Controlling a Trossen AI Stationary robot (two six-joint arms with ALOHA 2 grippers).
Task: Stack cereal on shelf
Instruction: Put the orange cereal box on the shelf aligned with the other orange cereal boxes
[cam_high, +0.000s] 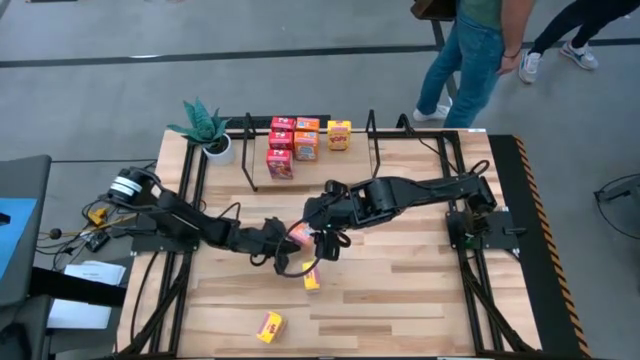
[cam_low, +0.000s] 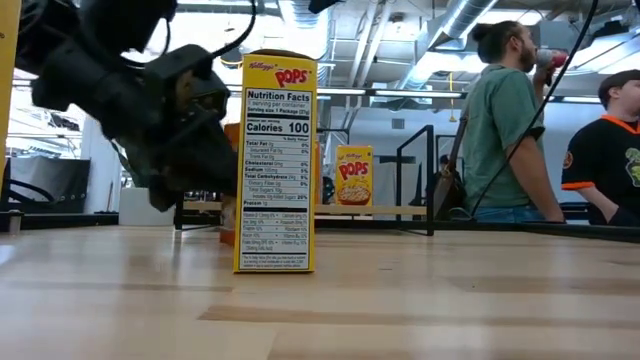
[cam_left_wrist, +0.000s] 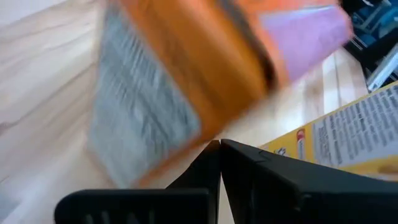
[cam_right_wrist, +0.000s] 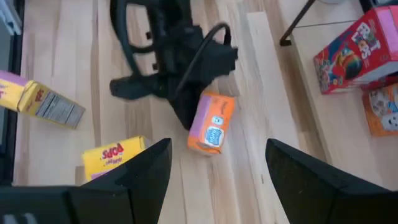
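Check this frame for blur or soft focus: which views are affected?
Left wrist view: the orange cereal box is smeared by blur just past the shut left gripper. Low view: the dark arm up close is out of focus, while the upright yellow cereal box reads sharply. High view: evenly sharp.

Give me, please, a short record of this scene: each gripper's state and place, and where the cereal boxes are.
left gripper: shut, low over the middle of the table, tips at the orange box
right gripper: open, above the same box, holding nothing
orange box: on the table, not gripped
yellow boxes: two loose on the table, one near the grippers, one near the front edge
shelf: at the back of the table
shelf boxes: six; three red, two orange, one yellow
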